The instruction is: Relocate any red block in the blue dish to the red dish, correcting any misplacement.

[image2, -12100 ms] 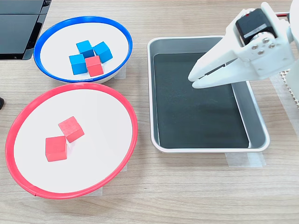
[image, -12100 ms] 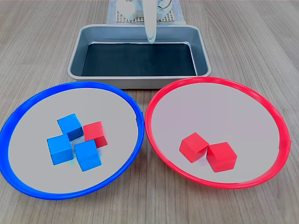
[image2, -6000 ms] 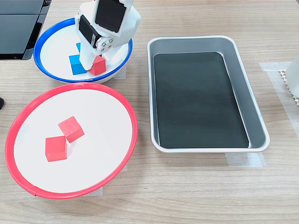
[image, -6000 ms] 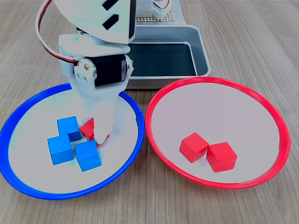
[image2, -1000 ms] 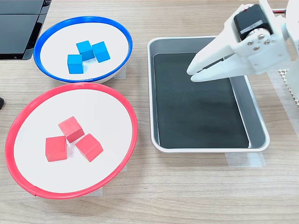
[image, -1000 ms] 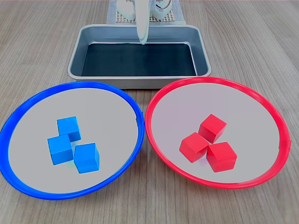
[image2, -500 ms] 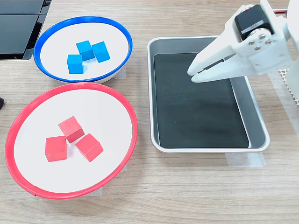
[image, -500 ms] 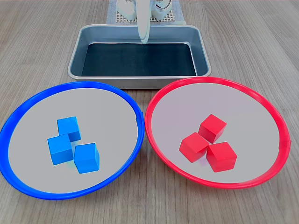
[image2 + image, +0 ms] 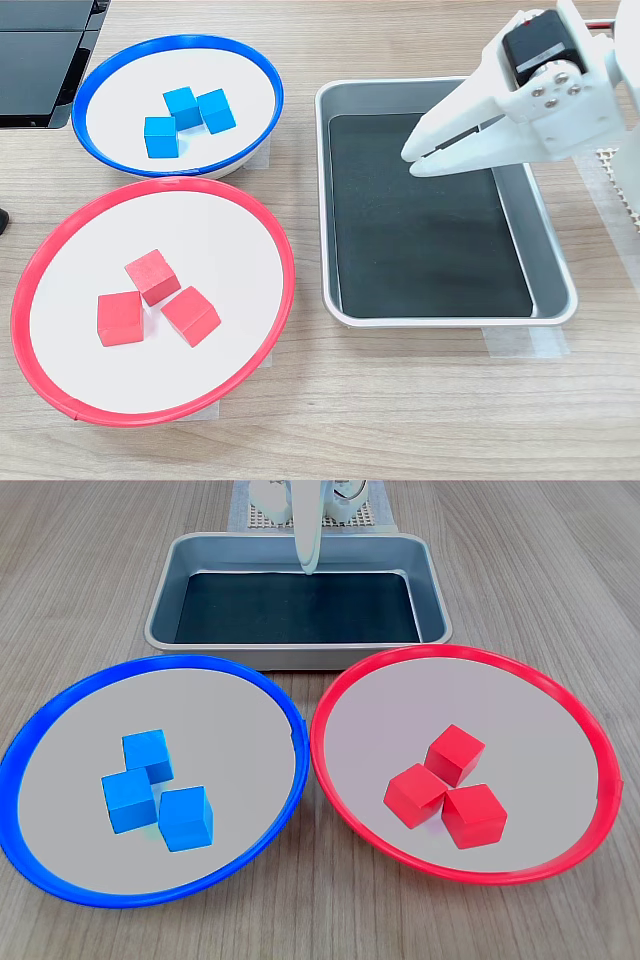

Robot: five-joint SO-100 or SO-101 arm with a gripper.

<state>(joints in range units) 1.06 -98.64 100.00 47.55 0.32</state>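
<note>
The blue dish (image 9: 190,661) (image 9: 180,40) holds three blue cubes (image 9: 147,755) (image 9: 182,103) and no red block. In the red dish (image 9: 470,652) (image 9: 150,185) lie three red blocks close together: one (image 9: 455,754) (image 9: 191,315) beside a touching pair (image 9: 416,795) (image 9: 120,318). My gripper (image 9: 307,568) (image 9: 408,160) hangs above the steel tray, far from both dishes. Its white jaws are pressed together with nothing between them.
A rectangular steel tray (image 9: 300,655) (image 9: 450,321) with a black bottom stands behind the dishes in the first exterior view and at the second exterior view's right. A dark device (image 9: 40,60) lies at the second exterior view's upper left. Bare wooden tabletop surrounds everything.
The red block that lay among the blue cubes now lies in the red dish. The arm went to the blue dish, then back over the tray. Nothing moved in the last second.
</note>
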